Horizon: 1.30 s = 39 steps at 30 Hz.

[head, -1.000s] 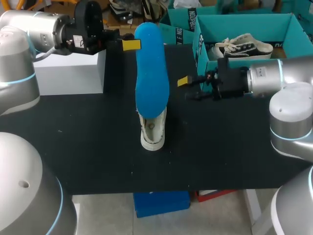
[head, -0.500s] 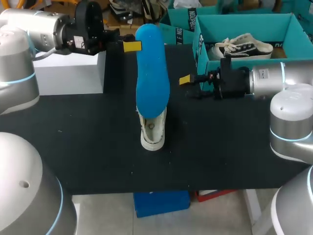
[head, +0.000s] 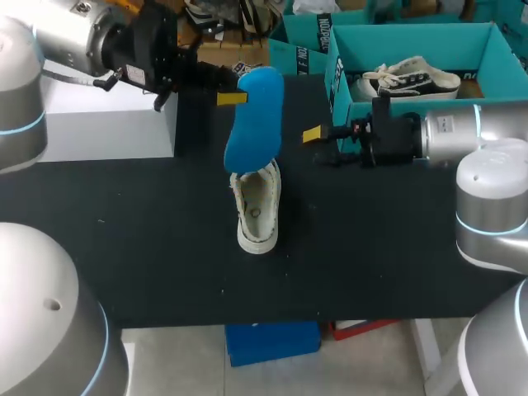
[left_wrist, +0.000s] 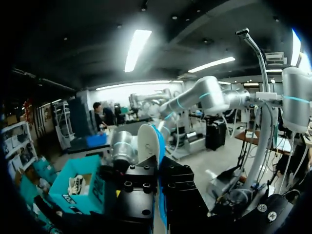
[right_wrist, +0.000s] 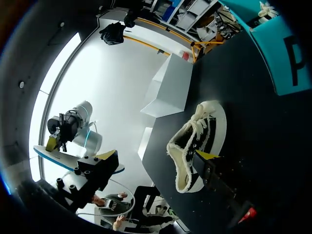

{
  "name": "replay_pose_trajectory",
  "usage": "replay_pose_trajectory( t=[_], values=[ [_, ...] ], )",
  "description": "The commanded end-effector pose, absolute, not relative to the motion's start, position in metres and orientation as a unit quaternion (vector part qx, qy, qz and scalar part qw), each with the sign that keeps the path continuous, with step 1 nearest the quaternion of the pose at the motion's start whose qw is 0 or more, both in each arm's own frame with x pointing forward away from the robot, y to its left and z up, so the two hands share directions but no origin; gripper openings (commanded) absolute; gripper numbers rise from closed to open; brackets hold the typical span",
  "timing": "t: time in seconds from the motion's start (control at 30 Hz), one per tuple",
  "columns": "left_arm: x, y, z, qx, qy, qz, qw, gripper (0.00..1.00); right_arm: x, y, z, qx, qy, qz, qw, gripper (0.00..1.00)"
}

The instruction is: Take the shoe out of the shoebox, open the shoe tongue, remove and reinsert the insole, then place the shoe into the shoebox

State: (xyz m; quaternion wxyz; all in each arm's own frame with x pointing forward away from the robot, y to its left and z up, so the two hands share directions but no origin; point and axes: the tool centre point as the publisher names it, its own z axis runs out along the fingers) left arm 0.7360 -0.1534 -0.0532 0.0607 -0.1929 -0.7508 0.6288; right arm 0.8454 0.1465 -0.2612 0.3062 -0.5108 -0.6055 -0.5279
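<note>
Left gripper (head: 232, 98) clenched on the blue insole (head: 254, 120), pinched on its upper half; the left wrist view shows the insole edge-on between the fingers. The insole hangs above the table, its lower end at 12 o'clock of the white shoe (head: 258, 206). The shoe rests near the middle of the black table (head: 124, 247) with its mouth gaping. From the head view it is hard to say whether that lower end clears the shoe's collar or brushes it.

The right gripper (head: 313, 136) sits at 2 o'clock of the shoe, fingers spread and holding nothing, the shoe ahead of it and apart. Farther out, the teal shoebox (head: 412, 31) stands at 1 o'clock with a second shoe (head: 412, 80) inside, and a white box (head: 107, 124) sits at 10 o'clock.

With the insole out, putting it back is likely the step in hand. Doing it well probably means bracing the shoe with the free right gripper so it cannot skate across the table. The insole's lower end should then be lined up with the mouth and fed in along the shoe's length at a shallow slant. The foam looks flexible, so pushing straight down risks buckling it against the collar.
</note>
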Motion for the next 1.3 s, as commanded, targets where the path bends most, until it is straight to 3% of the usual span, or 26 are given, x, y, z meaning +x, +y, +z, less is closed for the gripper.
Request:
replay_pose_trajectory(
  t=[0.03,0.6,1.3],
  values=[
    [0.720,-0.154,-0.057,-0.334,-0.770,0.514,-0.175,0.00,0.846,0.148,-0.262,-0.511,-0.604,-0.529,0.305,1.00],
    [0.717,-0.161,-0.111,-0.532,-0.675,0.444,-0.253,0.00,0.846,0.148,-0.262,-0.511,-0.604,-0.529,0.305,1.00],
    [0.717,-0.161,-0.111,-0.532,-0.675,0.444,-0.253,0.00,0.846,0.148,-0.262,-0.511,-0.604,-0.529,0.305,1.00]
  ],
)
